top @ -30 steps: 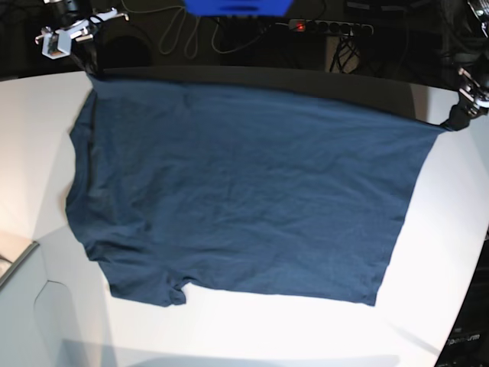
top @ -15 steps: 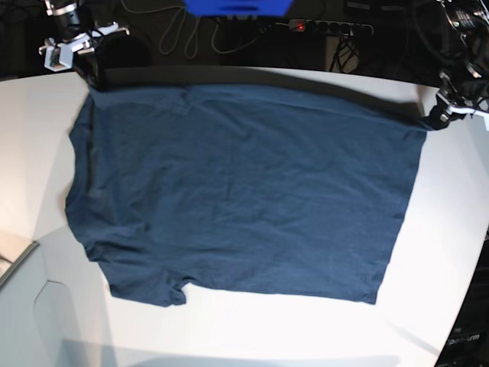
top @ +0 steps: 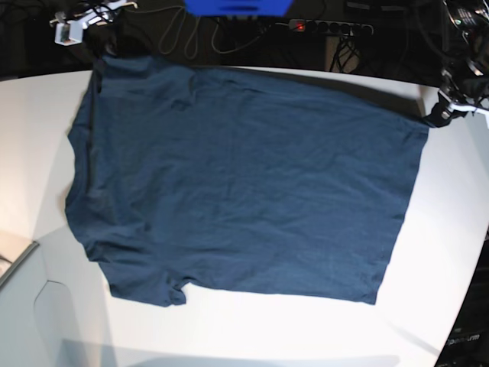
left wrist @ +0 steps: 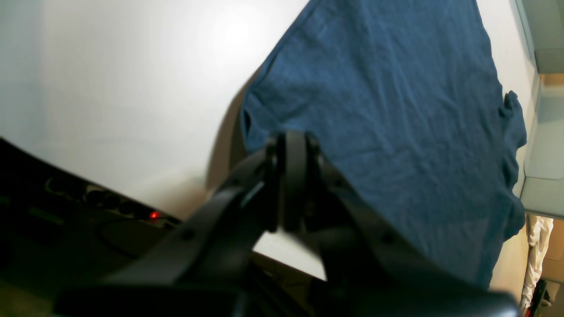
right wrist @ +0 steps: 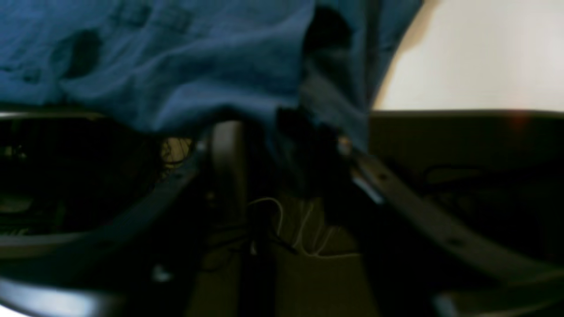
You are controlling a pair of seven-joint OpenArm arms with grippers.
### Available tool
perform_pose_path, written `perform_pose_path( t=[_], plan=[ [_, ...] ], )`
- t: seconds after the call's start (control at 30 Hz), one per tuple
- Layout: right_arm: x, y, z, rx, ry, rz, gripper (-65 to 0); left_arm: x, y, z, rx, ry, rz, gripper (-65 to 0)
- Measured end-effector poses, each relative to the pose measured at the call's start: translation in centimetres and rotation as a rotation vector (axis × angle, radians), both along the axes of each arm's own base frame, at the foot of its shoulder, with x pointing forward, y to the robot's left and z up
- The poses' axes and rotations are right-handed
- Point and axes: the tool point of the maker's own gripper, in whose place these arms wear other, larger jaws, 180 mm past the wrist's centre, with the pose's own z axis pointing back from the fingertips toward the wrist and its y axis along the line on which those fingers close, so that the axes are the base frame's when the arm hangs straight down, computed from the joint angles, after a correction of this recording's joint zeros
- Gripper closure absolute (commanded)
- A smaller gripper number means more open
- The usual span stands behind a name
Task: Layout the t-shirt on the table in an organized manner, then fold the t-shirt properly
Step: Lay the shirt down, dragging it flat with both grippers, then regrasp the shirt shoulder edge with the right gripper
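Observation:
The dark navy t-shirt [top: 244, 183] lies spread over the white table [top: 229, 329], with a sleeve bunched at the near left. My right gripper [top: 98, 46] is opening at the shirt's far left corner, above the table's far edge. In the right wrist view the blue cloth [right wrist: 176, 57] hangs down between its fingers [right wrist: 220, 154]. My left gripper [top: 442, 115] is at the far right corner. In the left wrist view its fingers [left wrist: 291, 145] are pressed together on the shirt's edge [left wrist: 396, 110], which is slightly raised off the table [left wrist: 132, 79].
A pale grey box corner [top: 23, 306] sits at the near left. Beyond the curved far edge are a power strip with a red light [top: 328, 27], cables and a blue object [top: 237, 6]. Bare table shows along the near and right sides.
My right gripper has moved down and away with the far left corner, pulling the shirt's far edge over the table's dark rim. The left gripper has shifted slightly inward and back.

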Motion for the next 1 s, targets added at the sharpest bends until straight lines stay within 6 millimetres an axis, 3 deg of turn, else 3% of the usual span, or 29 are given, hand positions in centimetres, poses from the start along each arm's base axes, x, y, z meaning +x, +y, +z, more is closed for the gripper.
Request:
perform_pose_path(
  t=[0.1,0.33,0.4,0.63,0.8,1.0],
  plan=[
    [-0.1,-1.6,1.8,-0.052,-0.03,-0.013,-37.3,0.1,0.0,0.0,0.0,-0.002,-0.001,0.0],
    [0.4,-1.0,3.8,-0.075,-0.067,0.029,-42.3,0.1,0.0,0.1,0.0,-0.003,-0.001,0.0],
    [0.5,-1.0,3.5,-0.072,-0.057,0.028,-42.3,0.1,0.0,0.1,0.0,-0.003,-0.001,0.0],
    [4.1,0.3,2.0,-0.013,-0.112,0.02,-42.3,0.2,-0.1,0.0,-0.003,-0.005,0.0,0.0],
    [4.6,0.4,-1.5,0.027,-0.02,-0.006,-42.2,0.2,-0.1,0.0,-0.004,-0.005,0.0,0.0],
    [7.7,-1.0,-2.5,0.031,-0.031,-0.012,-42.1,0.2,-0.2,0.0,-0.006,-0.005,0.001,0.0]
  ],
)
